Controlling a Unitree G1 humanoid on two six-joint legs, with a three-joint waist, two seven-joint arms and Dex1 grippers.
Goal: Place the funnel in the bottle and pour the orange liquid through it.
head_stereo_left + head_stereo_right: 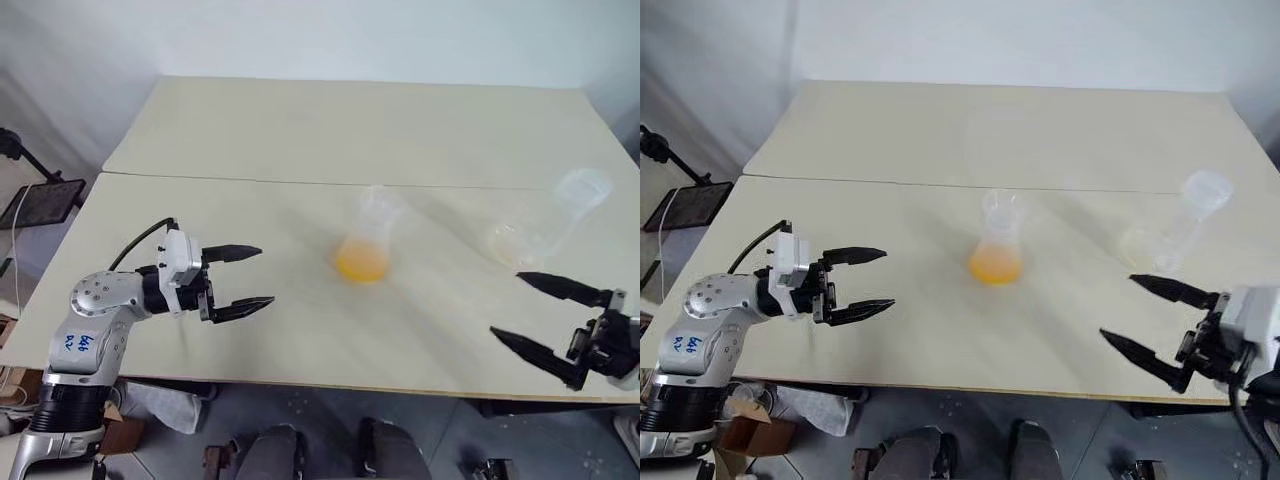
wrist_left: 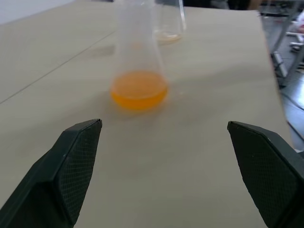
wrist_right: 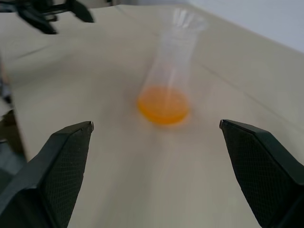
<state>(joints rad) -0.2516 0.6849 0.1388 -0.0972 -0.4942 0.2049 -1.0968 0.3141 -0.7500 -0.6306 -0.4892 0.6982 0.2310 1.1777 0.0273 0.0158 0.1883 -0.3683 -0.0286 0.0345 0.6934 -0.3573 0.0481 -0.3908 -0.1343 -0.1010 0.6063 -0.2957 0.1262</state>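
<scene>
Fingers on both grippers stand wide apart and hold nothing. The left gripper (image 1: 240, 278) hovers over the table (image 1: 300, 130) at the lower left of the head view, its 2 black fingers pointing toward the frame's centre. The right gripper (image 1: 1150, 320) sits at the lower right edge, fingers aimed up and left, toward the middle of the table.

Between them, near the frame's centre, stands a clear conical flask (image 1: 997, 245), upright, long axis vertical, with the orange liquid (image 1: 995, 266) pooled as a shallow layer in its broad base. Both wrist views look straight at it, centred between the open fingers.

At the right of the frame, just above the right gripper, stands the bottle (image 1: 1185, 230), clear, its long axis leaning up and right in the picture. It looks empty apart from a faint yellowish tint near its base. A wide pale mouth shows at its top; I cannot tell whether that is the funnel already seated or the bottle's own rim.

The coming move turns on reach: the bottle lies close to the right gripper's fingertips and well apart from the left one, while the flask lies roughly midway, somewhat nearer the left. That suggests the right arm tends the bottle and the left fetches the flask.
</scene>
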